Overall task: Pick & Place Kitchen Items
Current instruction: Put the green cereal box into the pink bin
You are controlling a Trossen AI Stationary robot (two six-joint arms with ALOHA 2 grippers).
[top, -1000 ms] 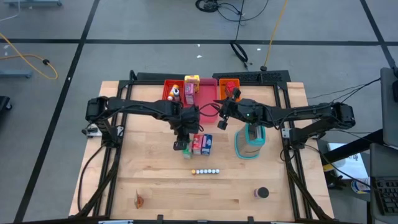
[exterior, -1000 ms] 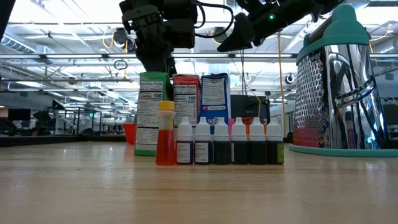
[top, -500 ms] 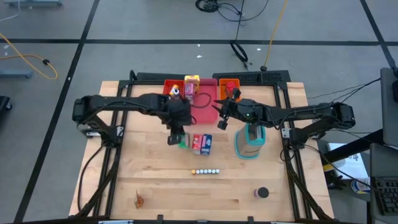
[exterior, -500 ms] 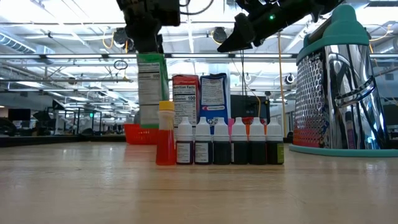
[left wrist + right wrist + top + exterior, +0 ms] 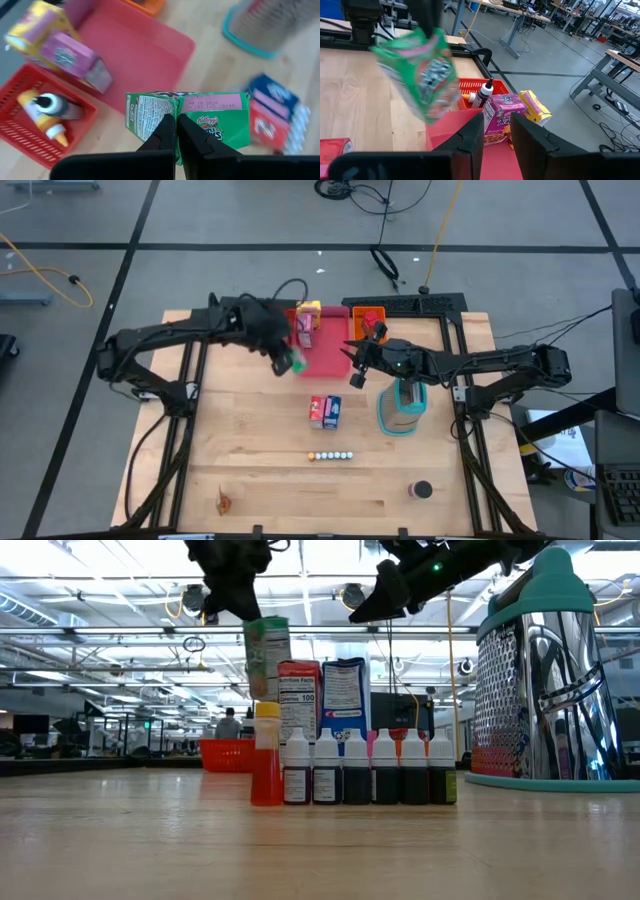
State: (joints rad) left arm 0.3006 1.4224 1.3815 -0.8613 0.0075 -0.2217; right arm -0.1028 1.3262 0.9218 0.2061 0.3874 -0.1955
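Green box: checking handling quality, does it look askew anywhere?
Yes. The green box hangs tilted in the left tool, pinched at its top edge above the pink tray, while the red box and blue box stand upright.

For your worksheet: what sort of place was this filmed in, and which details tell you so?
Most likely a robotics lab or workshop, not a home kitchen. The wooden table stands on a grey floor marked with dark tape lines, loose cables lie behind it, and rows of workbenches fill the hall beyond.
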